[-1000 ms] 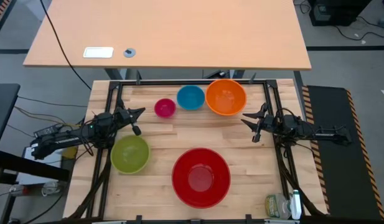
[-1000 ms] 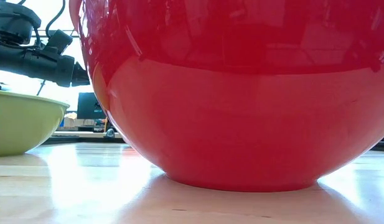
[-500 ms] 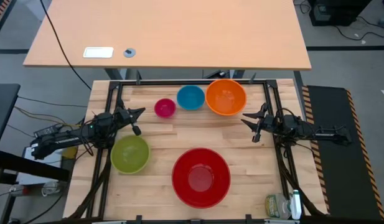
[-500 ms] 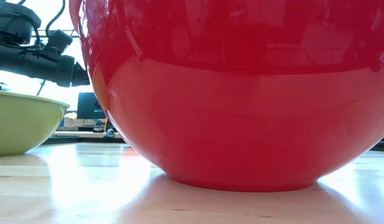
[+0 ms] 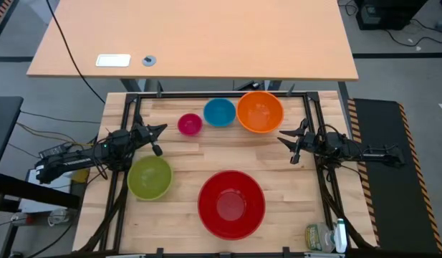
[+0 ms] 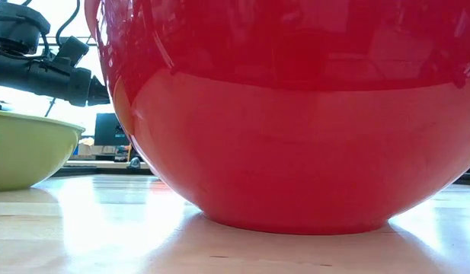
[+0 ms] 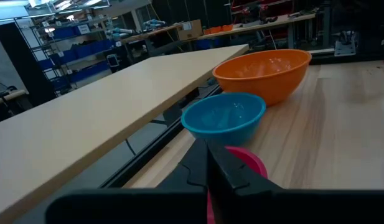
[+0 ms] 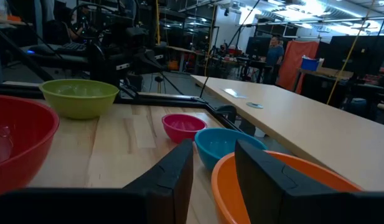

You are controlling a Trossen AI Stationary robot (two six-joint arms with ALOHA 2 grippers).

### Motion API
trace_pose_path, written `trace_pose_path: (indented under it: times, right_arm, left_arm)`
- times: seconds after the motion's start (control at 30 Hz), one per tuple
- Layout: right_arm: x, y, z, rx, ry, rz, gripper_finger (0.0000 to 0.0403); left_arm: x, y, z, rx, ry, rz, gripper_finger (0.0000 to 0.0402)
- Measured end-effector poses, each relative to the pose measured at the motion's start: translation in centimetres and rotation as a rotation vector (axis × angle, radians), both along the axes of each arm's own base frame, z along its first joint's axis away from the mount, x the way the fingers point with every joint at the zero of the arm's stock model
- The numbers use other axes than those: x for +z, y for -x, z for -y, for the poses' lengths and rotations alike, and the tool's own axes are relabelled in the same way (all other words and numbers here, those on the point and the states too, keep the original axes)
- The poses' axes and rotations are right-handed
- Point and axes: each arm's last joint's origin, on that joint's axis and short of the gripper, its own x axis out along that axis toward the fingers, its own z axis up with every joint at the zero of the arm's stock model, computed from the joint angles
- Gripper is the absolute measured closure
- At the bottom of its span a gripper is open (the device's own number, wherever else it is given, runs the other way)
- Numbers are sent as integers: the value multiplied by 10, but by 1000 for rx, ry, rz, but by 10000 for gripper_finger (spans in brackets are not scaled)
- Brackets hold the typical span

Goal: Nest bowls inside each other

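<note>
Five bowls rest upright on their bases on the wooden table. The red bowl [image 5: 231,204] stands near the front and fills the low view [image 6: 295,114]. The yellow-green bowl [image 5: 150,177] is at the front left. The magenta-pink bowl [image 5: 190,124], the blue bowl [image 5: 220,112] and the orange bowl [image 5: 260,112] stand in a row along the far edge. My left gripper [image 5: 160,137] hovers shut at the left edge, behind the yellow-green bowl, its fingers [image 7: 208,168] level toward the pink bowl [image 7: 248,163]. My right gripper [image 5: 285,141] hovers open at the right edge near the orange bowl [image 8: 272,186], with nothing between its fingers.
A black frame rail [image 5: 221,94] runs round the table. A large light-wood desk [image 5: 192,39] stands just beyond the far edge. A bottle [image 5: 321,236] lies at the near right corner. Bare wood lies between the far row and the two front bowls.
</note>
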Motion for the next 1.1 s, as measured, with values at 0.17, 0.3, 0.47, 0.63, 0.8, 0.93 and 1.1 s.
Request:
trace_pose_path:
  times: [0.17, 0.3, 0.47, 0.63, 0.8, 0.93, 1.1]
  right_arm:
    - [0, 0, 0, 0, 0, 0, 275]
    - [0, 0, 0, 0, 0, 0, 275]
    - [0, 0, 0, 0, 0, 0, 275]
    - [0, 0, 0, 0, 0, 0, 275]
    - [0, 0, 0, 0, 0, 0, 275]
    - [0, 0, 0, 0, 0, 0, 275]
    - [0, 0, 0, 0, 0, 0, 275]
  left_arm:
    - [0, 0, 0, 0, 0, 0, 399]
    - [0, 0, 0, 0, 0, 0, 399]
    - [0, 0, 0, 0, 0, 0, 399]
    - [0, 0, 0, 0, 0, 0, 399]
    - [0, 0, 0, 0, 0, 0, 399]
    - [0, 0, 0, 0, 0, 0, 399]
    - [2, 0, 0, 1, -5, 17, 399]
